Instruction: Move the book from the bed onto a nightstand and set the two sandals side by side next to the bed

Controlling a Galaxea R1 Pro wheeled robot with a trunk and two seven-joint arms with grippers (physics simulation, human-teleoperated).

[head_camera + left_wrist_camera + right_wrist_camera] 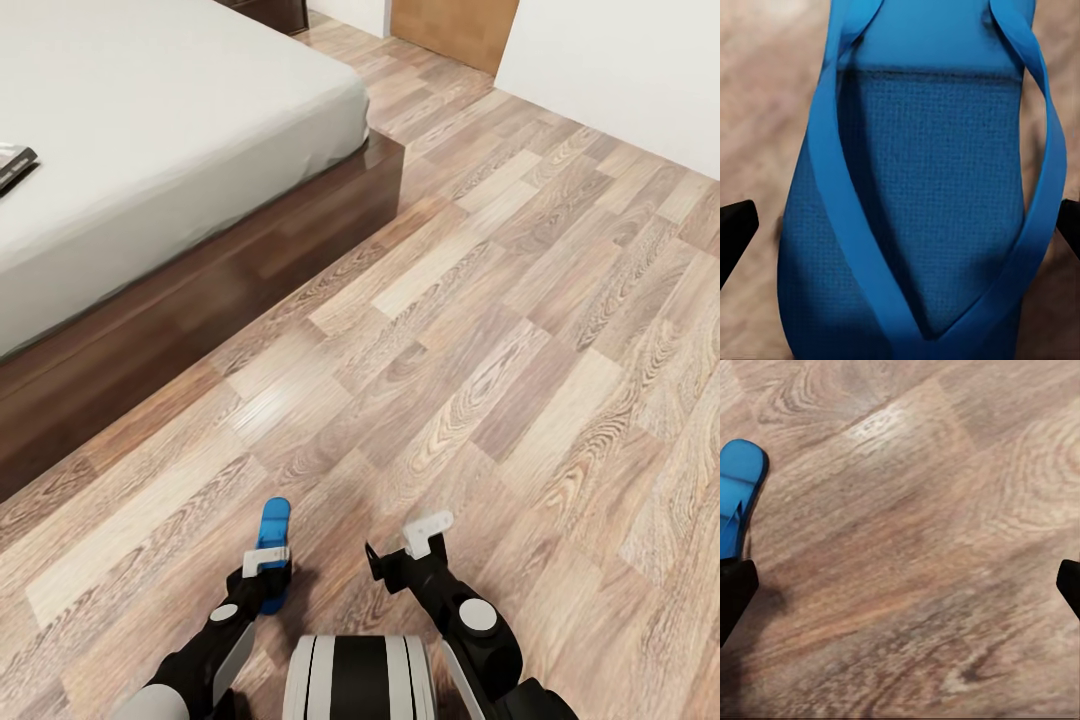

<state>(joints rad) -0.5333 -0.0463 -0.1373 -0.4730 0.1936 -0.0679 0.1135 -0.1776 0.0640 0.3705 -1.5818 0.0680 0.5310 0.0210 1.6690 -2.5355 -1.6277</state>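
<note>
I had the left gripper (268,572) low over one blue sandal (272,540) lying flat on the wood-plank floor (520,330), well out from the side of the bed (170,130). Through the left wrist camera the sandal (922,195) sat between my spread fingers (735,232), its straps up; the fingers stood wide on either side and I could not tell if they touched it. My right gripper (400,555) hung just beside it over bare planks, fingers (735,592) wide apart and holding nothing, with the sandal's end (739,495) at the frame's edge. The book (14,163) lay on the mattress at the head view's left edge.
</note>
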